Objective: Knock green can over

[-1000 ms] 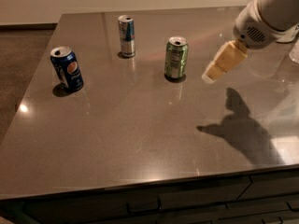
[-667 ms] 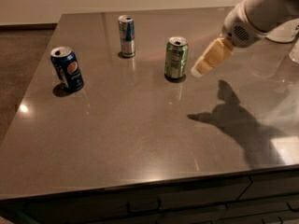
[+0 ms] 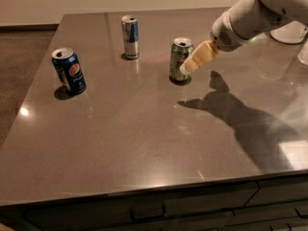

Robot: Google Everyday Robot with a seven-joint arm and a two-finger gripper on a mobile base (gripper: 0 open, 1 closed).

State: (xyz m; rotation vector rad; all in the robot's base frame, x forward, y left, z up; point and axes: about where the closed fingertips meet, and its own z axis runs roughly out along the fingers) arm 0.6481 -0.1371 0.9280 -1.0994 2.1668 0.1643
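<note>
Pincer (image 3: pixel 185 69) moved left, open, tip at upright green can's (image 3: pixel 176 59) right side.

Blue Pepsi can (image 3: pixel 70 71) at left, slim silver-and-blue can (image 3: pixel 130 36) farther back, both upright on grey table (image 3: pixel 134 143).

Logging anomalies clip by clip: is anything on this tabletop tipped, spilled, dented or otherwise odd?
Nothing stands out. The green can, the blue Pepsi can and the slim silver-and-blue can all stand upright on the table, with no spill visible. The pincer is at the green can's side, away from the other cans.
</note>
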